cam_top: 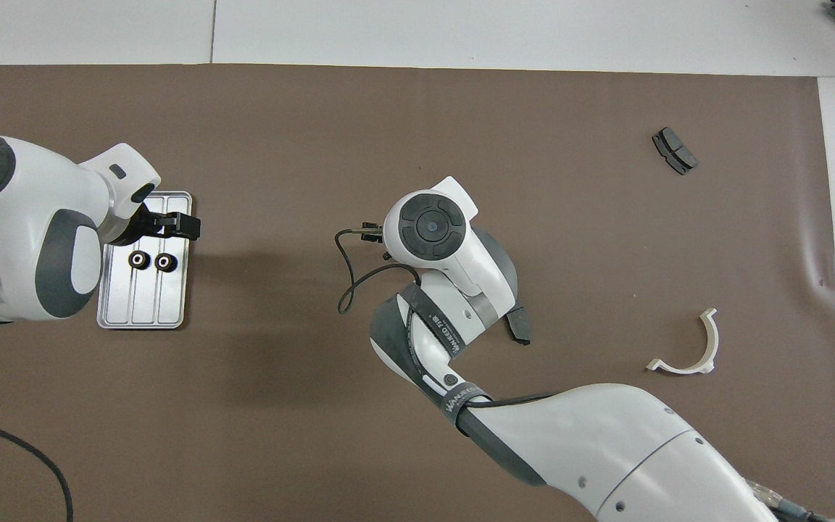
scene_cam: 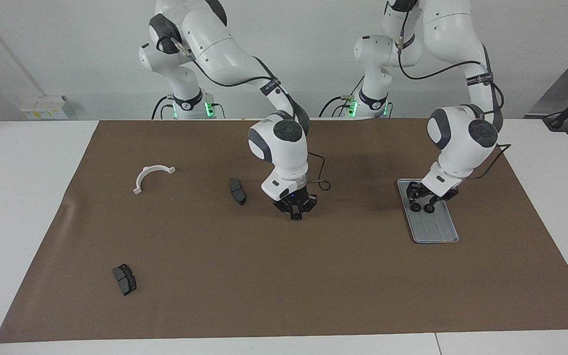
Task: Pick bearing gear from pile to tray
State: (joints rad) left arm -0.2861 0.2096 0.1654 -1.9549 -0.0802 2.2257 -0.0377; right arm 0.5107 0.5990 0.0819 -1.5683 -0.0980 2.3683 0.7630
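- Tray (scene_cam: pixel 434 231) (cam_top: pixel 143 308) lies on the brown mat (scene_cam: pixel 284 286) (cam_top: pixel 417 130) toward the left arm's end of the table.
- Two gears (scene_cam: pixel 422 207) (cam_top: pixel 151 262) rest side by side in the tray, midway along its length. In the facing view they sit right under the left gripper and are partly masked by it; the overhead view shows them clearly, lying free on the tray floor.
- Left gripper (scene_cam: pixel 421 193) (cam_top: pixel 184 227) hangs low over the tray's half farther from the robots. Its fingers are parted and hold nothing. The left arm's wrist covers one long edge of the tray in the overhead view.
- Right gripper (scene_cam: pixel 295 211) is low over bare mat at mid-table. In the overhead view it is mostly hidden under its own wrist. In the facing view the dark fingertips merge together, so I cannot tell whether the jaws are parted or closed, or whether anything is between them.
- Pad A (scene_cam: pixel 237 191) (cam_top: pixel 519 325) lies just beside the right gripper, toward the right arm's end; in the overhead view it is half covered by the right arm's wrist.
- Pad B (scene_cam: pixel 124 279) (cam_top: pixel 674 150) lies far from the robots, toward the right arm's end, fully visible.
- White bracket (scene_cam: pixel 152 177) (cam_top: pixel 689 346) lies nearer the robots than pad B, well apart from both pads.
- No gear can be made out on the mat outside the tray.
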